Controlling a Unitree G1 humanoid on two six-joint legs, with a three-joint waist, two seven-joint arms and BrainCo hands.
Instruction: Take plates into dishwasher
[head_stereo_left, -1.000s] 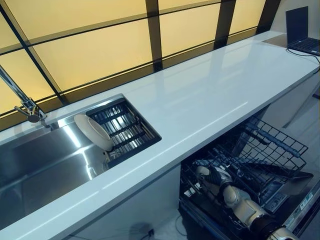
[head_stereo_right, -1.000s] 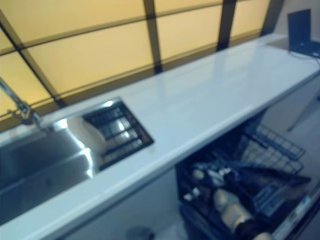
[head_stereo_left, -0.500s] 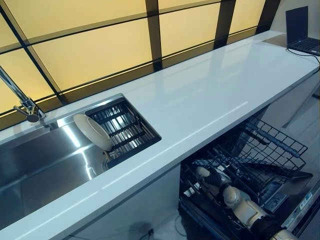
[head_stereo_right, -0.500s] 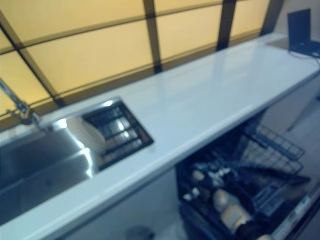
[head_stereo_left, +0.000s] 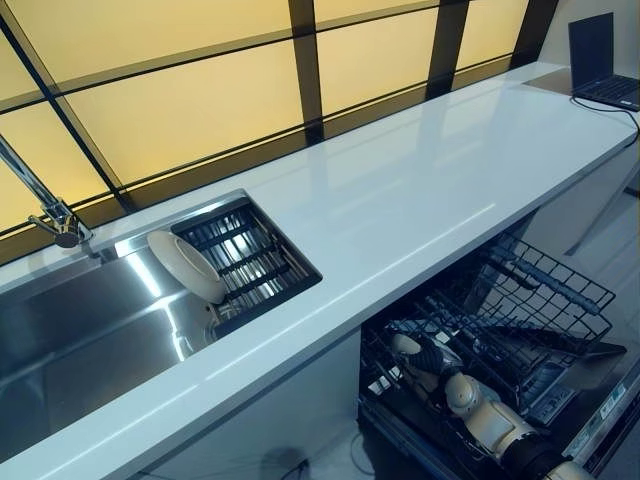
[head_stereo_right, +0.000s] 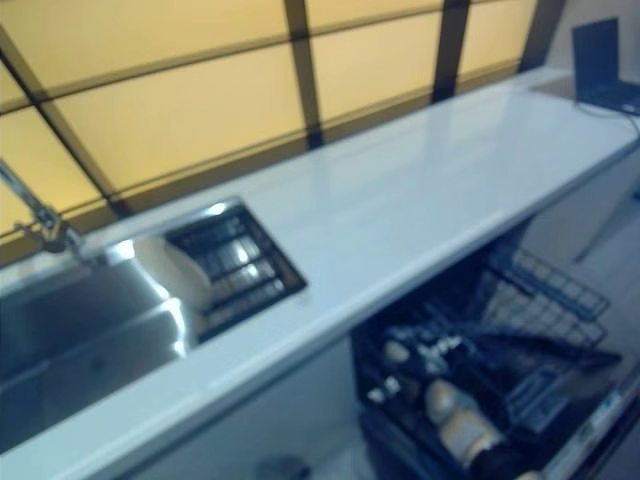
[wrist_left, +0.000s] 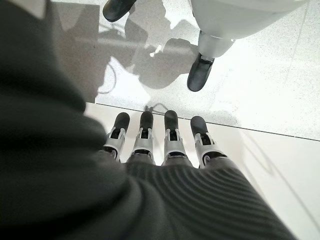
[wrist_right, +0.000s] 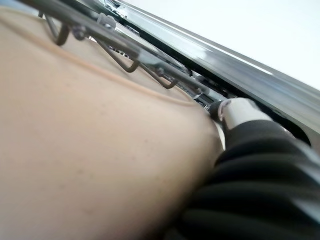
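Observation:
A white plate (head_stereo_left: 186, 265) stands on edge in the dark slotted rack (head_stereo_left: 255, 258) at the right end of the steel sink (head_stereo_left: 70, 330). Below the counter the dishwasher's wire rack (head_stereo_left: 520, 320) is pulled out. My right hand (head_stereo_left: 418, 356) is down inside that rack. In the right wrist view a beige plate (wrist_right: 85, 145) fills the picture, pressed against my hand's dark cover (wrist_right: 260, 190) among the rack wires (wrist_right: 125, 60). My left hand (wrist_left: 160, 142) hangs by the floor, fingers straight and empty.
A long white counter (head_stereo_left: 400, 200) runs over the dishwasher. A tap (head_stereo_left: 45, 205) stands at the sink's far left. A laptop (head_stereo_left: 600, 60) sits at the counter's far right end. Yellow window panes line the back.
My right arm has shifted a little inside the dishwasher rack. The plate in the sink rack has not moved.

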